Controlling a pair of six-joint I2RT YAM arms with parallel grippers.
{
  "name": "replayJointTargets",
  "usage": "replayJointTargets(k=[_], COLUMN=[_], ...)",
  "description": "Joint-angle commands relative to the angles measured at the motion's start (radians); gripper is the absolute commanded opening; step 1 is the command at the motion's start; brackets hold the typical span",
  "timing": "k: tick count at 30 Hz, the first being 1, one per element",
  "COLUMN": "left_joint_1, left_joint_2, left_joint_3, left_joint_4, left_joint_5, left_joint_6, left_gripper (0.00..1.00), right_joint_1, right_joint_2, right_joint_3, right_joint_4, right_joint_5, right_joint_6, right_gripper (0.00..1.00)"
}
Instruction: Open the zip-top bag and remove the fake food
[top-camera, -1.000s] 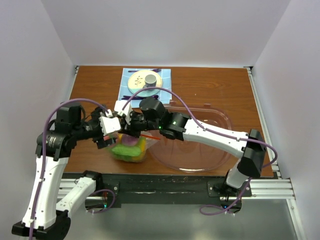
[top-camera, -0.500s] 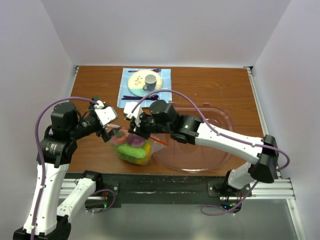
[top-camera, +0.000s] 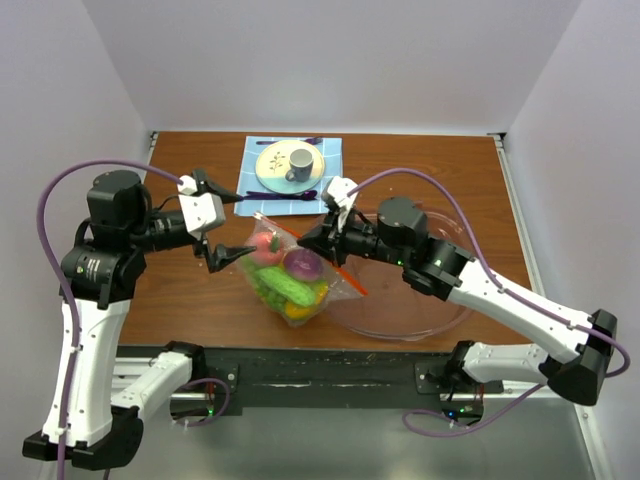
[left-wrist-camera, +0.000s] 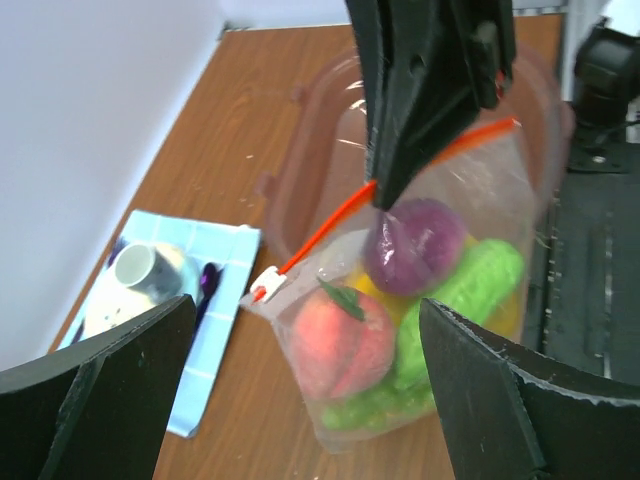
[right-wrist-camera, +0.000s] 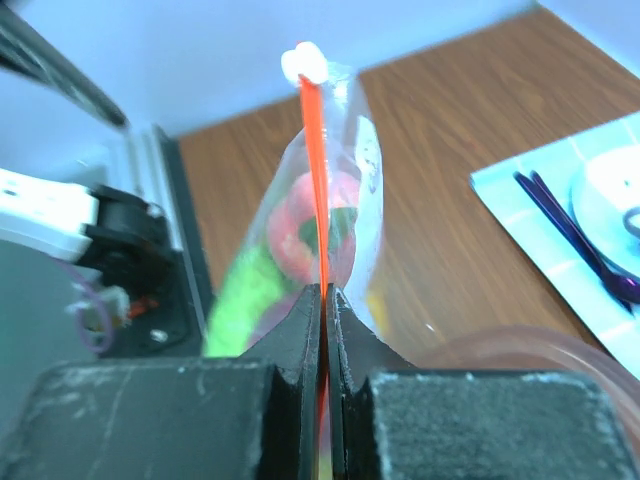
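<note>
The zip-top bag (top-camera: 292, 278) hangs by its orange-red zipper strip (top-camera: 345, 272), the white slider (left-wrist-camera: 268, 283) at the strip's left end. Inside lies the fake food (top-camera: 288, 285): a peach (left-wrist-camera: 338, 340), a purple piece (left-wrist-camera: 412, 245), green and yellow pieces. My right gripper (top-camera: 312, 238) is shut on the strip, which runs up between its fingertips in the right wrist view (right-wrist-camera: 325, 290). To the bag's left my left gripper (top-camera: 236, 228) stands wide open, apart from it, nothing between its fingers (left-wrist-camera: 120, 390). I cannot tell whether the bag's bottom touches the table.
A large clear pinkish bowl (top-camera: 452, 240) lies right of the bag, under my right arm. At the back, a blue mat (top-camera: 252, 160) carries a round plate (top-camera: 272, 160), a grey cup (top-camera: 301, 159) and purple cutlery (top-camera: 290, 194). The table's near edge runs just below the bag.
My left gripper has opened fully and risen, off the bag. The right gripper has carried the bag right and towards the bowl, holding the strip.
</note>
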Motion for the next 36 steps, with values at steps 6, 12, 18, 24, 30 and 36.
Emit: replayJointTargets(k=[6,12,18,24,30,36], left_joint_1=[0.014,0.025,0.027,0.027,0.027,0.024], left_joint_2=[0.063,0.098,0.196,0.181,0.132,0.106], left_joint_3=[-0.025,-0.013,0.067,0.059,0.043,0.052], left_joint_4=[-0.094,-0.143,-0.411,-0.41,-0.41,-0.41], left_joint_5=[0.137,0.243,0.261,0.189,0.1,0.099], left_joint_6=[0.118,0.172,0.396,0.396,0.387,0.365], left_gripper=[1.0,0.79,0.26,0.05,0.01,0.0], right_joint_1=[-0.001,-0.002,-0.002,-0.001,0.018,0.105], right_joint_2=[-0.051,-0.058,-0.062,-0.066,-0.028,0.181], right_joint_3=[0.035,-0.008,-0.015,-0.064,-0.016,0.233], right_joint_4=[0.17,0.226,0.229,0.227,0.201,0.083], right_joint_5=[-0.155,-0.173,-0.161,-0.114,-0.092,-0.078], right_joint_6=[0.131,0.166,0.162,0.148,0.062,-0.073], right_gripper=[0.0,0.0,0.0,0.0,0.48,0.52])
